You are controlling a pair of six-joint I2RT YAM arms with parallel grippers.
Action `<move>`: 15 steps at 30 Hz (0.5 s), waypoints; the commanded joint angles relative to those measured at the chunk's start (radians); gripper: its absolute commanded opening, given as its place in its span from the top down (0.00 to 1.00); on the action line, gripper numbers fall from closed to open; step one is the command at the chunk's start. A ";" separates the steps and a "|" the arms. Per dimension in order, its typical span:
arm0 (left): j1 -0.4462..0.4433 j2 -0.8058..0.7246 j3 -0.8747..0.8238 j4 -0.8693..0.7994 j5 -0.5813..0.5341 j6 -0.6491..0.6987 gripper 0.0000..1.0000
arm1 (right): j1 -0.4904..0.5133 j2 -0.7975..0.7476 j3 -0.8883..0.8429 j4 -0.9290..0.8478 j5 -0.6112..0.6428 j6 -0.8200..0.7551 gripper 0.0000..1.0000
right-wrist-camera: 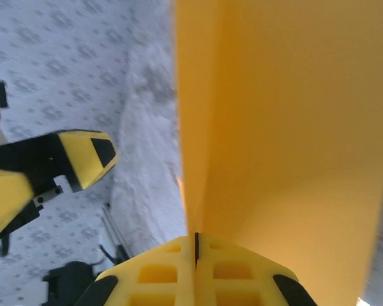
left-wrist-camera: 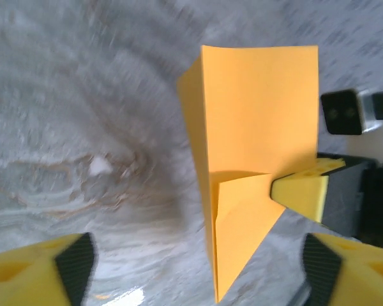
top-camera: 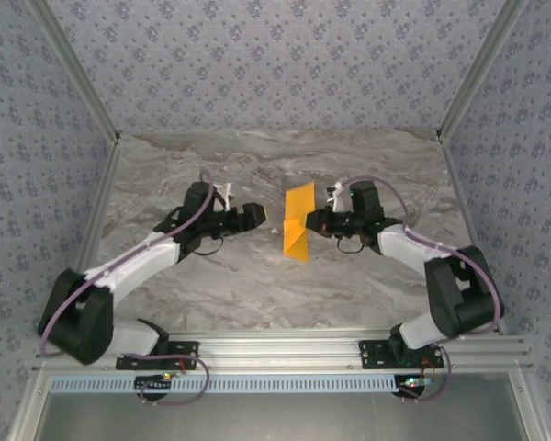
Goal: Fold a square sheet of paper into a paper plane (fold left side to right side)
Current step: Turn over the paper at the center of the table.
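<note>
The square sheet of paper [top-camera: 297,219] is bright orange-yellow and partly folded, with a crease down its length and one pointed end. It is held up off the marble table, mid-table between the two arms. My right gripper [top-camera: 312,221] is shut on its edge; in the right wrist view the pads [right-wrist-camera: 196,245] meet on the paper [right-wrist-camera: 287,127]. The left wrist view shows the paper [left-wrist-camera: 262,108] with its point hanging down and a right finger [left-wrist-camera: 300,191] pinching its side. My left gripper [top-camera: 260,215] stands open just left of the paper, its fingers [left-wrist-camera: 70,261] spread wide and apart from it.
The grey marble table [top-camera: 257,285] spreads around the arms. An aluminium rail [top-camera: 285,349] runs along the near edge. Patterned walls [top-camera: 275,55] with metal corner posts close in the back and both sides.
</note>
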State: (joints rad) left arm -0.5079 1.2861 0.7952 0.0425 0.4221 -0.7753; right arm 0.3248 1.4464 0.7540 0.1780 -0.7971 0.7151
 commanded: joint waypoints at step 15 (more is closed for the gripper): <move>-0.046 -0.049 0.149 0.370 0.236 -0.250 0.03 | 0.068 -0.133 0.279 0.212 -0.137 0.268 0.93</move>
State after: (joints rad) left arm -0.5331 1.2209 0.9005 0.3084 0.6102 -0.9928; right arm 0.3656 1.3281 0.9905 0.3405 -0.9070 0.9253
